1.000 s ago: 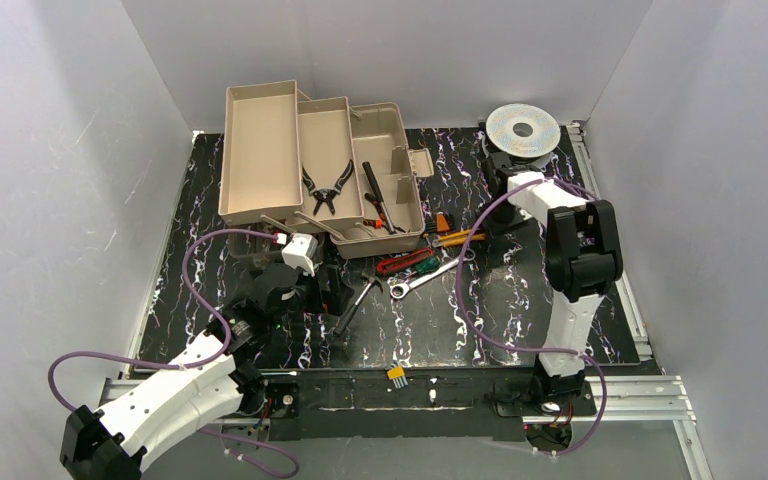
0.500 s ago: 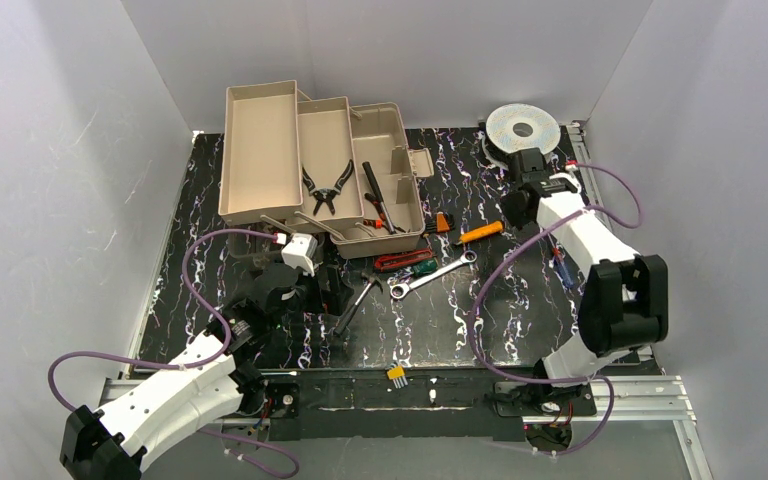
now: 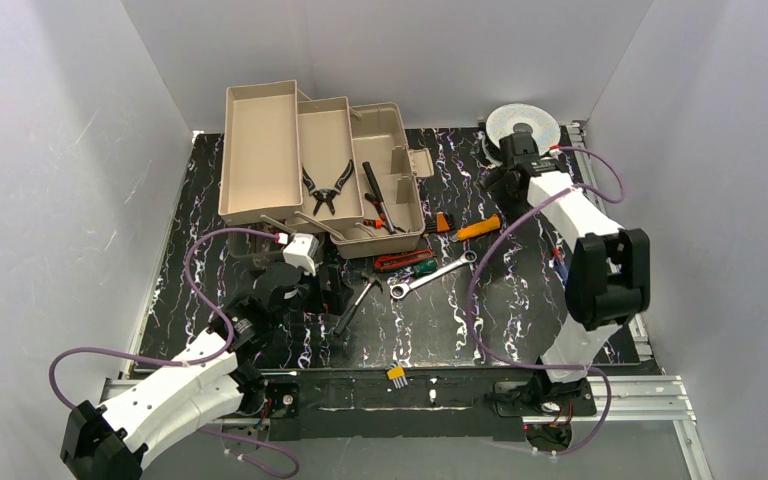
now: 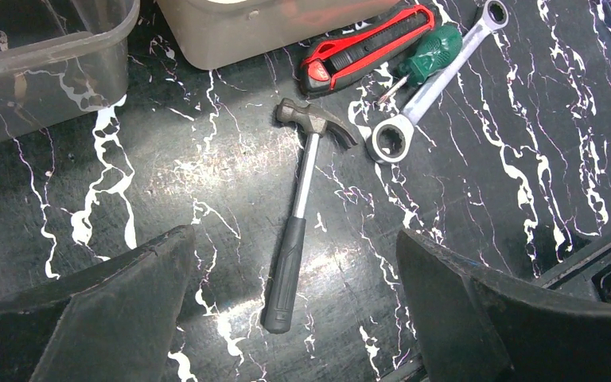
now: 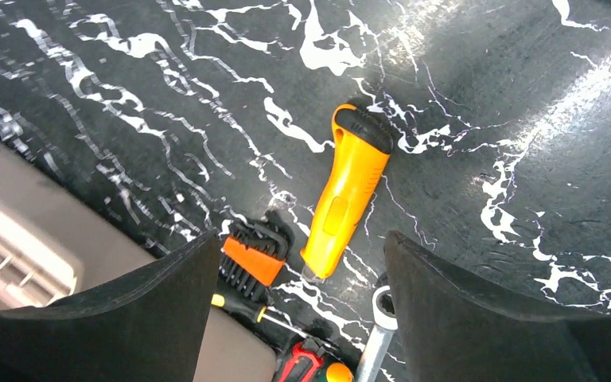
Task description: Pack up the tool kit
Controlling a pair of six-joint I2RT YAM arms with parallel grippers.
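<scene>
Left gripper point(image 4: 293, 239): jaws spread wide, nothing held, hung over the hammer point(image 4: 302, 179).
Toolbox point(image 3: 385, 130): set at the back of the table point(image 3: 520, 300), trays point(image 3: 260, 150) folded out, pliers point(image 3: 326, 186) laid in the middle tray.
Wrench point(image 4: 427, 86): laid flat just right of the hammer's head.
Yellow knife point(image 5: 347, 191): laid on the table near the toolbox's right end.
Right gripper point(image 5: 302, 239): jaws parted, nothing gripped, poised above the knife.

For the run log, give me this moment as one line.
left fingers: open, above hammer | right fingers: open, above yellow knife | toolbox: open, pliers inside | wrench: on table
</scene>
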